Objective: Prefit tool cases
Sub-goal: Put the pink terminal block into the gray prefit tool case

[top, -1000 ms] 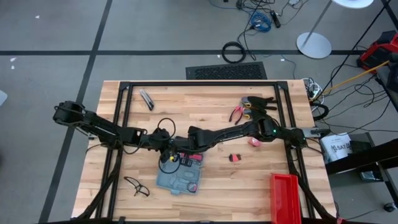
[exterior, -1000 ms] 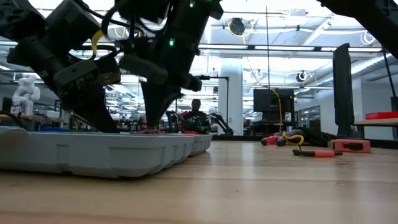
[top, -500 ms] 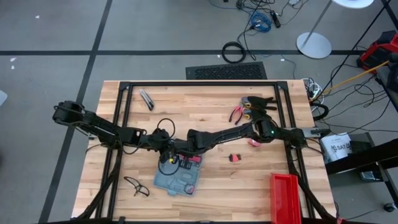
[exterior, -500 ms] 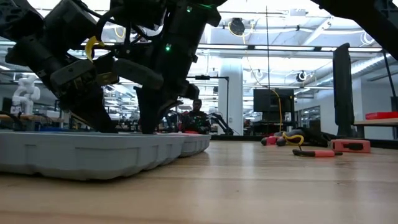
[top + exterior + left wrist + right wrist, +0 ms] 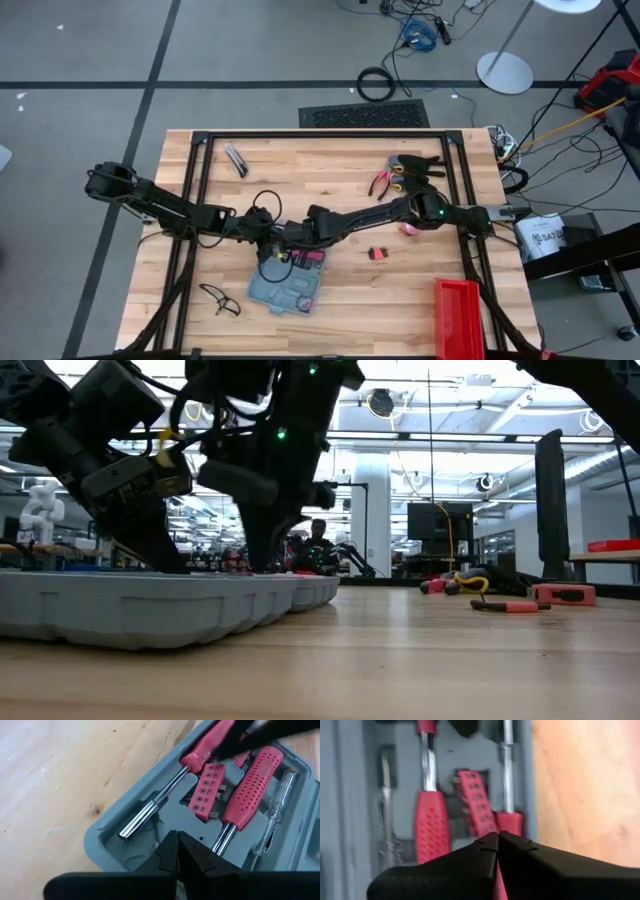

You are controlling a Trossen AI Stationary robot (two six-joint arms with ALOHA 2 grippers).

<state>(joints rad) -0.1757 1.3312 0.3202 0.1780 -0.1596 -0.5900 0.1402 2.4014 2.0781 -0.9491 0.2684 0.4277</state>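
Note:
The blue-grey tool case (image 5: 285, 292) lies open and flat on the table in front of both arms. Its grey tray (image 5: 115, 830) holds red-handled screwdrivers (image 5: 252, 785), a red bit strip (image 5: 206, 790) and a clear tester. My left gripper (image 5: 270, 252) is shut, its tips (image 5: 177, 837) low over the tray near the case's rim. My right gripper (image 5: 297, 248) is shut too and points down at the red handle of a screwdriver (image 5: 509, 822). In the low view both grippers (image 5: 165, 560) (image 5: 262, 560) dip behind the case's wall (image 5: 150, 610). My left gripper points down into the tray with shut fingers; the case's rim and the fingers hide the tips, so I cannot tell whether it touches the tray. My right gripper comes from above with shut fingers at the red screwdriver handle (image 5: 509, 822) lying in its slot; the fingers hide the contact itself.
Red-handled pliers (image 5: 383, 183) and a black tool (image 5: 415, 165) lie by the far right corner. A pink item (image 5: 408, 228) and a small red-black piece (image 5: 377, 254) lie right of the case. The red bin (image 5: 458, 315) stands at the near right, black glasses (image 5: 220, 298) near left.
My right gripper has shifted a little over the tray, first toward my left gripper and then back toward the table's right, staying shut and low. My left gripper has kept its place.

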